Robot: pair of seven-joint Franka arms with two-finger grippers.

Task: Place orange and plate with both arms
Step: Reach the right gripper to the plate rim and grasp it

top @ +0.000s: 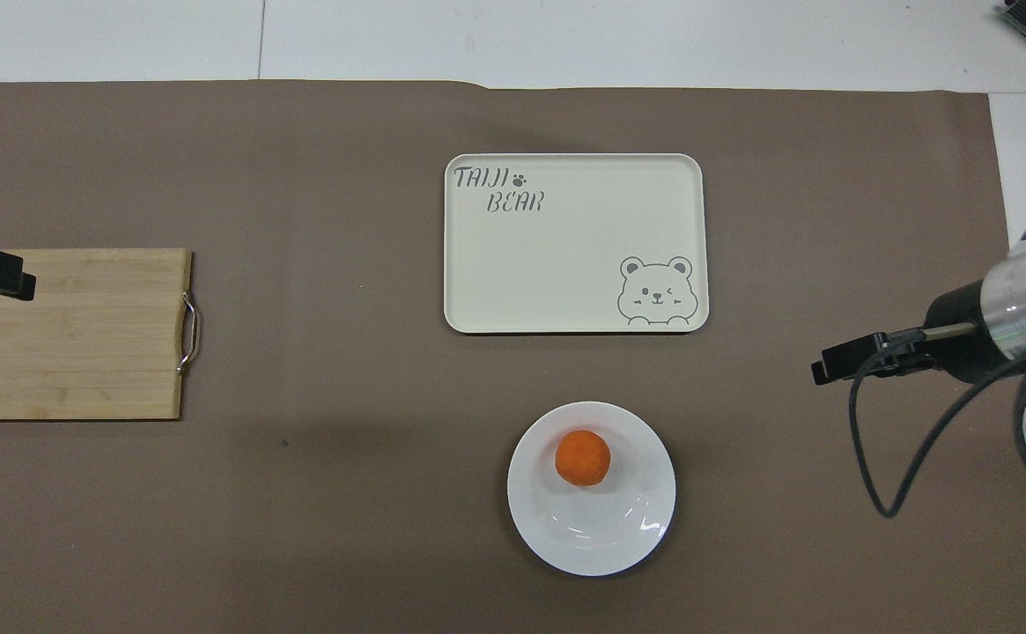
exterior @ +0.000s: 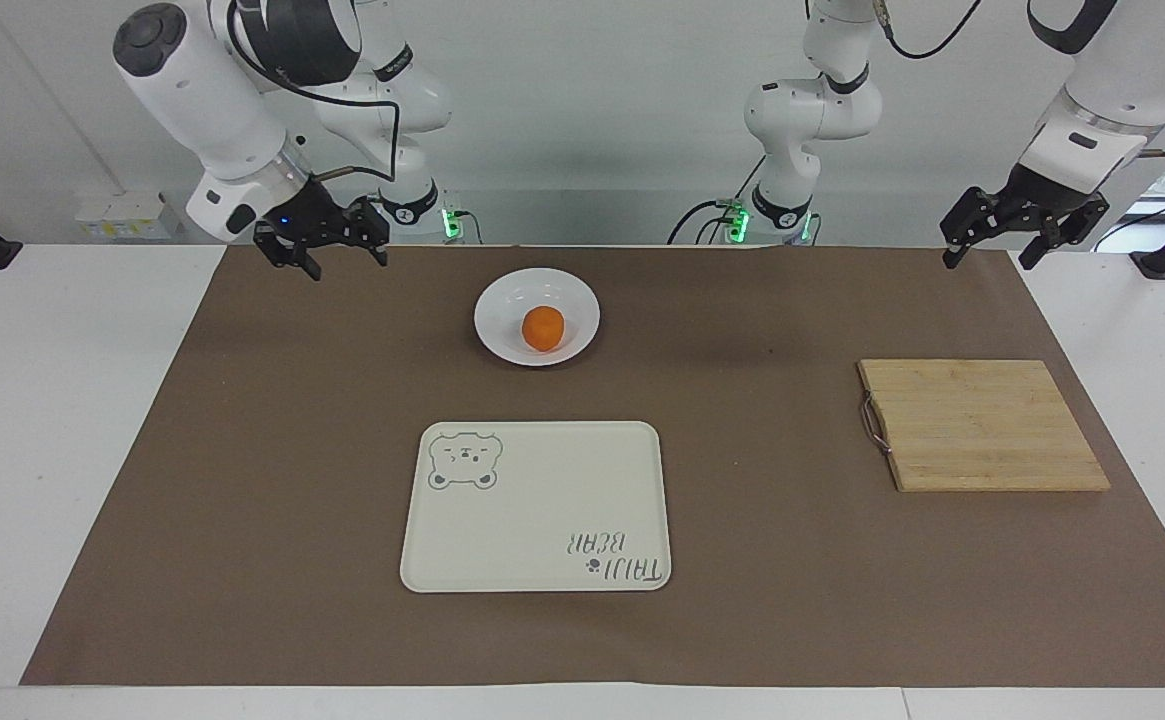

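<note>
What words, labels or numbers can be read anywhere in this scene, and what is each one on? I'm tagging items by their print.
"TAIJI BEAR", with a small paw mark after the first word: printed in grey on the cream rectangular tray, in the corner diagonally across from its winking bear drawing.
No other readable text: the round white plate, the small orange fruit and the bamboo cutting board are all plain.

Two high cameras, half a turn apart.
Both share the cream rectangular bear-print tray (exterior: 536, 506) (top: 575, 243); one faces the robots, one looks steeply down.
</note>
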